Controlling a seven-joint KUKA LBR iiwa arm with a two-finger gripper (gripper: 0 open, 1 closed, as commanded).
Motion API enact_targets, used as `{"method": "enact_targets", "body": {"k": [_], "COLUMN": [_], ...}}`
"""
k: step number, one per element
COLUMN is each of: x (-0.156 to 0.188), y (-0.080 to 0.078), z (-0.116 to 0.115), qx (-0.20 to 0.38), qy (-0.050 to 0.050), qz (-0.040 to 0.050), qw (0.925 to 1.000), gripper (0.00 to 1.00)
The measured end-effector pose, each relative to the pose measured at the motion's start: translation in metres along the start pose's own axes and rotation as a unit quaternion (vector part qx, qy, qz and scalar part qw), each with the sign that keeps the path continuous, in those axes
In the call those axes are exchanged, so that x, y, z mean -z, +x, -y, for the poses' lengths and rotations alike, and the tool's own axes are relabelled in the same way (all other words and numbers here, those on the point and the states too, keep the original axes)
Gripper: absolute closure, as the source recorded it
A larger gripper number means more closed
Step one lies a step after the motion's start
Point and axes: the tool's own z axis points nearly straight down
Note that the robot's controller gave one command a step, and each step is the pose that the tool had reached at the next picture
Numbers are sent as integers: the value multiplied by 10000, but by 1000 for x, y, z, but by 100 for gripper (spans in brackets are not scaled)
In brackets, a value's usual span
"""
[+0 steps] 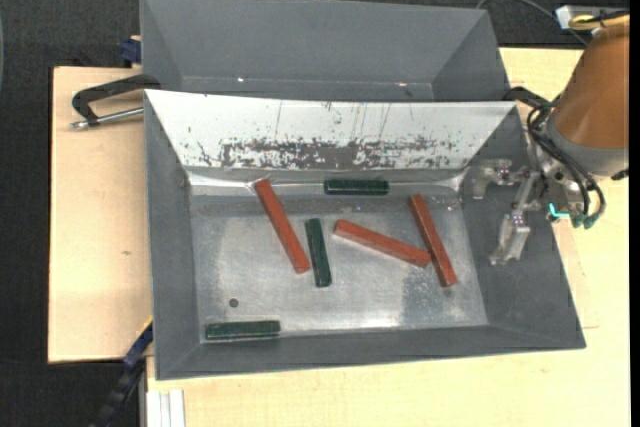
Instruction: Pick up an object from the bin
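Note:
My gripper (505, 250) hangs over the bin's right sloping wall, with nothing seen in it. Nearest to it, to its left on the bin floor, lies a red bar (432, 239) running from upper left to lower right. A second red bar (382, 243) lies slanted beside that one, its right end touching it. Apart from both, the gripper stands to the right of them.
Further left lie a third red bar (282, 225) and a dark green bar (318, 253) next to it. Another dark green bar (356, 186) rests against the back wall, and one more (243, 329) at the front left. A small dark speck (233, 304) sits near it.

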Motion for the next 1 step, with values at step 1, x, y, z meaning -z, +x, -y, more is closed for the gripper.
{"method": "enact_targets", "body": {"k": [1], "x": [4], "y": [-2], "z": [-1], "qx": [12], "qy": [9], "qz": [41], "qw": [10000], "gripper": [0]}}
